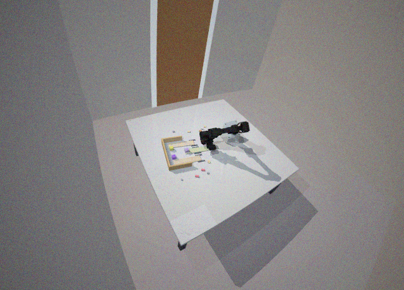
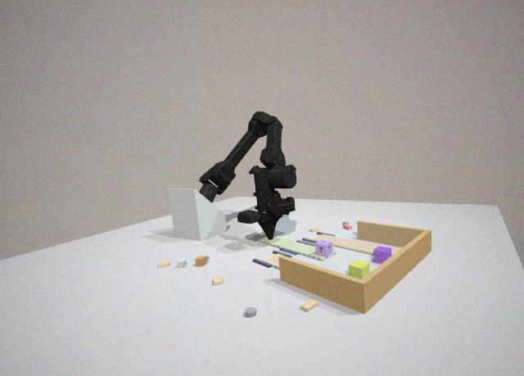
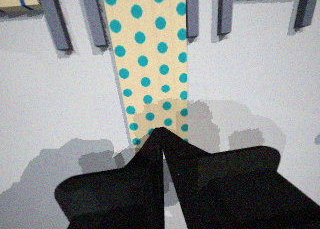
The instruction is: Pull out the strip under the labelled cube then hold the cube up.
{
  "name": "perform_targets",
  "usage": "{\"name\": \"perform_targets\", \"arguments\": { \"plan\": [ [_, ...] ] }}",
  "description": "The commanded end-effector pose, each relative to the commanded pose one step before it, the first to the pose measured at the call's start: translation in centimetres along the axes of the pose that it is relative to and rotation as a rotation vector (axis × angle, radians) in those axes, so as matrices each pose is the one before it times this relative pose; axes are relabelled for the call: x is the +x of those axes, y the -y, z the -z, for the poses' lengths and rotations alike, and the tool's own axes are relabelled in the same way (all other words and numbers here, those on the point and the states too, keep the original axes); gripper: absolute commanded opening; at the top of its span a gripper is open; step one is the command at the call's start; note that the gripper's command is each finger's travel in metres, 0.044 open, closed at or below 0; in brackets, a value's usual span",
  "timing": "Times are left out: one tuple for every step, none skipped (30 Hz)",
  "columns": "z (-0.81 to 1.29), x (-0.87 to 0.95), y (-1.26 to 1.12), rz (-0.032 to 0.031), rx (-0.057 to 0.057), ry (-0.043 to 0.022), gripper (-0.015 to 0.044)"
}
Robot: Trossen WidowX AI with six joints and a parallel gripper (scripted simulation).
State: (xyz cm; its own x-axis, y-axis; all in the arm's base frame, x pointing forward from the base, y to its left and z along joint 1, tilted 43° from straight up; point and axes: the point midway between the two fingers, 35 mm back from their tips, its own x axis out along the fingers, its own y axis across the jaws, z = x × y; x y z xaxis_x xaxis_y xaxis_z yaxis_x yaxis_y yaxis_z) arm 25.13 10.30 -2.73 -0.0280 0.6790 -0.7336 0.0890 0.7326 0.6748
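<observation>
The labelled cube, lilac with a dark T-like mark, [image 1: 186, 150] [image 2: 323, 247] rests on the inner part of a teal-dotted strip [image 1: 197, 149] [image 2: 291, 246] [image 3: 145, 69]. This strip sticks out between guide bars toward the arm's base. My gripper [image 2: 270, 237] [image 3: 159, 131] is shut, its fingertips together and down on top of the strip near its outer end, with nothing seen between them. The cube is beyond the fingertips and is not in the wrist view. The fingers hide part of the strip's outer end.
A wooden three-sided frame [image 1: 166, 153] [image 2: 397, 268] holds a purple cube [image 1: 173, 157] [image 2: 381, 254] and a yellow cube [image 1: 171, 147] [image 2: 359, 269]. Other strips [image 1: 187, 144] [image 1: 189, 160] lie either side. Dark guide bars [image 3: 95, 19] [image 3: 192, 16] flank the dotted strip. Small loose pieces lie outside.
</observation>
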Motion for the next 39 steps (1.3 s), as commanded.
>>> {"name": "perform_targets", "arguments": {
  "plan": [
    [1.485, 0.392, 0.034, -0.00166, 0.0131, -0.02487, 0.0],
    [0.142, 0.001, 0.004, 0.0, 0.0001, -0.00007, 0.0],
    [0.135, 0.001, 0.004, 0.0, 0.0001, -0.00006, 0.0],
    [0.141, 0.001, 0.004, 0.0, 0.0001, -0.00007, 0.0],
    [0.134, 0.001, 0.004, 0.0, 0.0001, -0.00006, 0.0],
    [0.141, 0.001, 0.004, 0.0, 0.0001, -0.00007, 0.0],
    [0.133, 0.001, 0.004, 0.0, 0.0001, -0.00006, 0.0],
    [0.14, 0.001, 0.004, 0.0, 0.0001, -0.00007, 0.0],
    [0.16, 0.001, 0.004, 0.0, 0.0001, -0.00008, 0.0],
    [0.167, 0.001, 0.005, 0.0, 0.0001, -0.00008, 0.0],
    [0.155, 0.001, 0.004, 0.0, 0.0001, -0.00007, 0.0],
    [0.154, 0.001, 0.005, 0.0, 0.0001, -0.00007, 0.0],
    [0.15, 0.001, 0.004, 0.0, 0.0001, -0.00007, 0.0],
    [0.151, 0.001, 0.005, 0.0, 0.0001, -0.00007, 0.0],
    [0.149, 0.001, 0.004, 0.0, 0.0001, -0.00006, 0.0],
    [0.15, 0.001, 0.005, 0.0, 0.0001, -0.00006, 0.0],
    [0.147, 0.001, 0.004, 0.0, 0.0001, -0.00007, 0.0],
    [0.148, 0.001, 0.004, 0.0, 0.0001, -0.00007, 0.0],
    [0.146, 0.001, 0.004, 0.0, 0.0001, -0.00007, 0.0],
    [0.147, 0.001, 0.004, 0.0, 0.0001, -0.00007, 0.0],
    [0.144, 0.001, 0.004, 0.0, 0.0001, -0.00007, 0.0],
    [0.146, 0.001, 0.004, 0.0, 0.0001, -0.00007, 0.0],
    [0.143, 0.001, 0.004, 0.0, 0.0001, -0.00007, 0.0],
    [0.145, 0.001, 0.004, 0.0, 0.0001, -0.00007, 0.0],
    [0.13, 0.001, 0.003, 0.0, 0.0001, -0.00006, 0.0],
    [0.099, 0.001, 0.003, 0.0, 0.0, -0.00005, 0.0],
    [0.059, 0.001, 0.002, 0.0, 0.0, -0.00003, 0.0],
    [0.02, 0.0, 0.001, 0.0, 0.0, -0.00001, 0.0],
    [0.0, 0.0, 0.0, 0.0, 0.0, 0.0, 0.0],
    [0.0, 0.0, 0.0, 0.0, 0.0, 0.0, 0.0],
    [0.0, 0.0, 0.0, 0.0, 0.0, 0.0, 0.0],
    [0.0, 0.0, 0.0, 0.0, 0.0, 0.0, 0.0],
    [0.0, 0.0, 0.0, 0.0, 0.0, 0.0, 0.0],
    [0.0, 0.0, 0.0, 0.0, 0.0, 0.0, 0.0],
    [0.0, 0.0, 0.0, 0.0, 0.0, 0.0, 0.0],
    [0.0, 0.0, 0.0, 0.0, 0.0, 0.0, 0.0],
    [0.0, 0.0, 0.0, 0.0, 0.0, 0.0, 0.0],
    [0.0, 0.0, 0.0, 0.0, 0.0, 0.0, 0.0],
    [0.0, 0.0, 0.0, 0.0, 0.0, 0.0, 0.0]
  ]
}}
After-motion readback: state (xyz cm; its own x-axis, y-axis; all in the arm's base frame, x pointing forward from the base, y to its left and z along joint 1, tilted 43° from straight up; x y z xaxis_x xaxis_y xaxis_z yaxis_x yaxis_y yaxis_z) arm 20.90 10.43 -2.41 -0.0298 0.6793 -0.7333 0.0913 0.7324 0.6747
